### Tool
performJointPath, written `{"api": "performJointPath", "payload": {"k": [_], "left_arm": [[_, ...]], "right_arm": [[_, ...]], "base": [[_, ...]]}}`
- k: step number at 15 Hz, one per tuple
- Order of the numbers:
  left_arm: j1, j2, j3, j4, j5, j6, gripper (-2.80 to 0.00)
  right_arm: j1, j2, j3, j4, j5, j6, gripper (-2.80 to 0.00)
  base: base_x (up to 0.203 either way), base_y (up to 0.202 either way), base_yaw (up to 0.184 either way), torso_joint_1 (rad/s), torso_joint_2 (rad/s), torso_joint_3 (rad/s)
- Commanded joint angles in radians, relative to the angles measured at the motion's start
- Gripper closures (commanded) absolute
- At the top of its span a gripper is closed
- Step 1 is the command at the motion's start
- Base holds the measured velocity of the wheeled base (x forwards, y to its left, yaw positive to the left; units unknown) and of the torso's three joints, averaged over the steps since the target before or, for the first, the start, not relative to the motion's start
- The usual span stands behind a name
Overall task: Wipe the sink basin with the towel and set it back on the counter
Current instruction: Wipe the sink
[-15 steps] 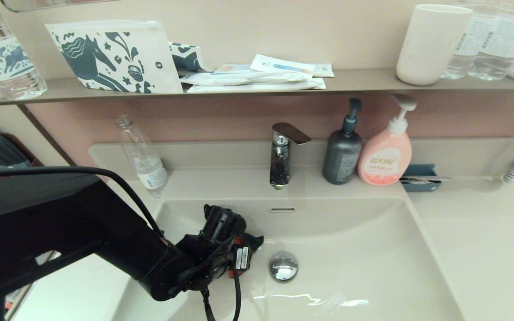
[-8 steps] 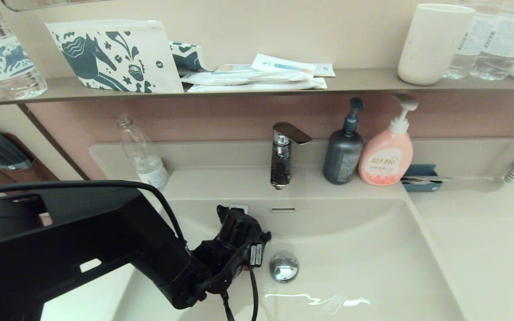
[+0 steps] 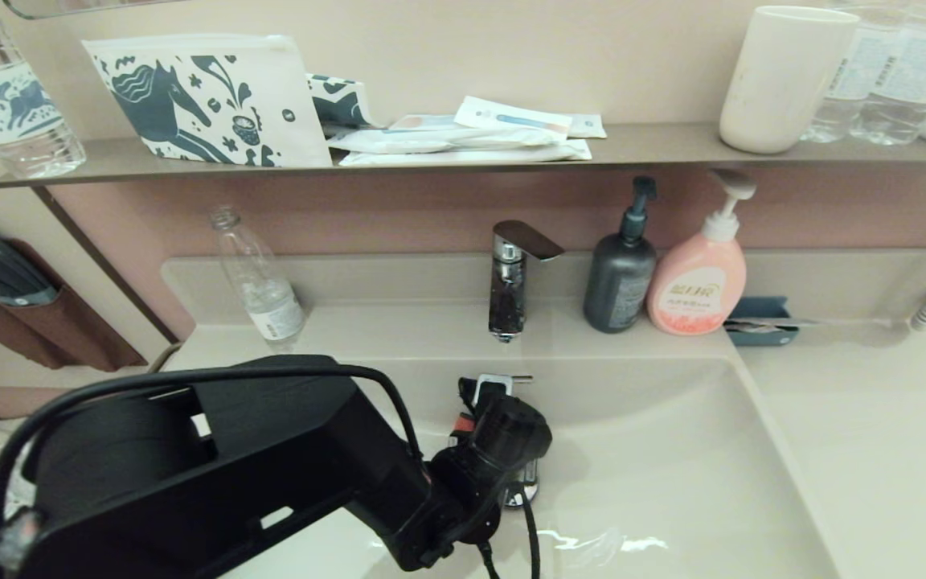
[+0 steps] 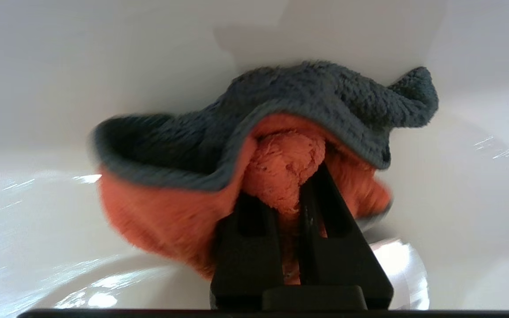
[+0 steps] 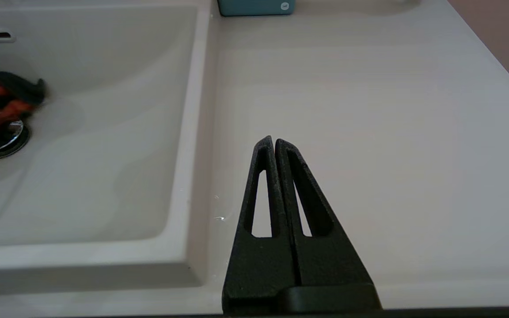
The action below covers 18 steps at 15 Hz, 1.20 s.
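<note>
My left gripper (image 4: 287,185) is shut on the towel (image 4: 170,207), an orange-red fluffy cloth with a dark grey backing, bunched against the glossy sink basin (image 3: 672,466). In the head view the left arm reaches into the basin. Its wrist covers most of the chrome drain plug (image 3: 521,494), and only a scrap of the towel (image 3: 460,420) shows. The right wrist view shows the towel (image 5: 2,95) just beyond the drain plug (image 5: 0,139). My right gripper (image 5: 274,140) is shut and empty above the counter (image 5: 347,110), right of the basin.
A chrome faucet (image 3: 511,277) stands behind the basin, with a grey pump bottle (image 3: 617,277), a pink soap bottle (image 3: 698,277) and a small blue box (image 3: 756,320) to its right. A clear bottle (image 3: 258,281) is at the back left. The wall shelf (image 3: 648,145) holds a cup and packets.
My left arm has swept the towel rightward across the basin floor, from left of the drain plug to over it, nearer the back wall. The right gripper's earlier position is not shown.
</note>
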Motion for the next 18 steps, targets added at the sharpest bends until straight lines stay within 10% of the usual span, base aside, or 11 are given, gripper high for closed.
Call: {"api": "performJointPath", "payload": {"k": [1, 5, 12, 18], "left_arm": [[-0.036, 0.084, -0.102, -0.004, 0.025, -0.003, 0.0], [-0.104, 0.103, -0.182, 0.073, 0.045, -0.04, 0.0], [-0.271, -0.055, -0.205, 0.439, 0.033, -0.313, 0.0], [-0.297, -0.112, -0.073, 0.607, -0.024, -0.388, 0.0]], "right_arm": [[0.0, 0.001, 0.0, 0.0, 0.0, 0.0, 0.0], [0.0, 0.001, 0.0, 0.0, 0.0, 0.0, 0.0], [0.0, 0.001, 0.0, 0.0, 0.0, 0.0, 0.0], [0.0, 0.001, 0.0, 0.0, 0.0, 0.0, 0.0]], "base": [[0.0, 0.0, 0.0, 0.0, 0.0, 0.0], [0.0, 0.0, 0.0, 0.0, 0.0, 0.0], [0.0, 0.0, 0.0, 0.0, 0.0, 0.0], [0.0, 0.0, 0.0, 0.0, 0.0, 0.0]]}}
